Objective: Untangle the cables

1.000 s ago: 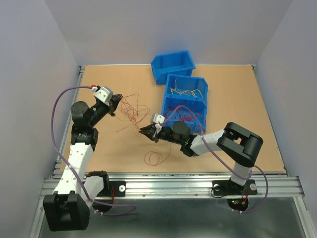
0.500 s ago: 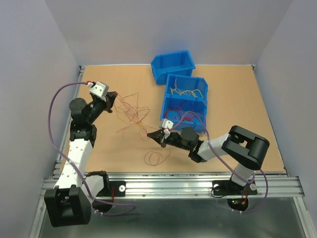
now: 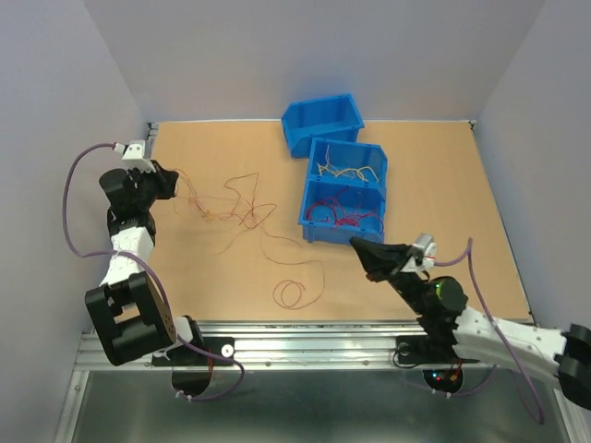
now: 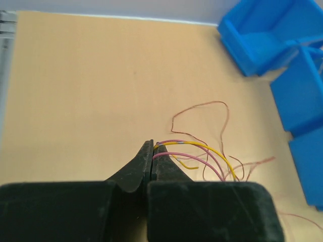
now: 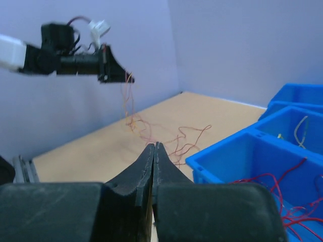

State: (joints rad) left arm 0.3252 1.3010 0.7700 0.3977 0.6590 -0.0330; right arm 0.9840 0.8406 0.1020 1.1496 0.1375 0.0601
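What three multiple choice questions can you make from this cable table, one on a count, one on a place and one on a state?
1. How many blue bins stand on the table? A. two B. three C. four
2. Where does the lone red loop lie? A. inside a bin B. on the table, apart from the bins C. over a bin's rim
3. How do the jaws of the left gripper stand? A. wide open B. shut on nothing C. shut on cables
Answers: B, three show from above; B, it lies alone on bare board; C, the left wrist view shows strands pinched between them.
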